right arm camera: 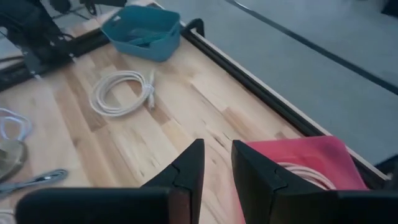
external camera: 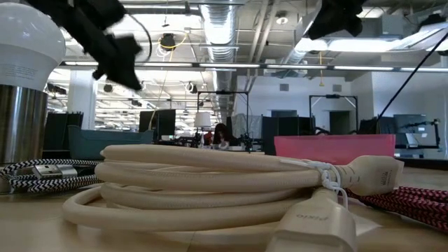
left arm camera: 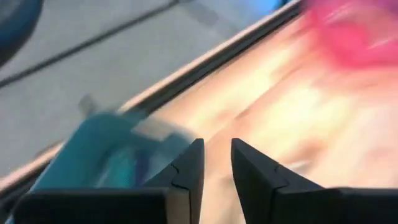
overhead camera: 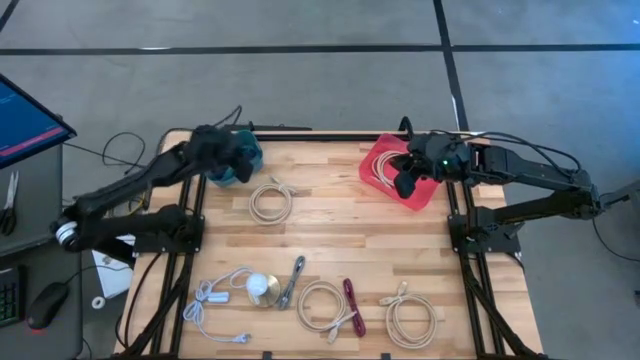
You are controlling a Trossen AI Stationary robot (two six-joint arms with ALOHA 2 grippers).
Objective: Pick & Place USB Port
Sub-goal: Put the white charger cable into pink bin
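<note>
Several coiled USB cables lie on the wooden table: a cream coil near the far side, and a white cable, two cream coils and a red cable near the front. My left gripper hovers over the teal bin at the far left, fingers slightly apart with nothing between them. My right gripper hangs above the red bin at the far right, fingers also slightly apart and empty. A cream cable lies in the red bin.
A white bulb and a grey USB cable lie among the front cables. Black frame rails border the table. In the low view a cream coil fills the foreground. Bare wood lies between the bins and the front cables.
</note>
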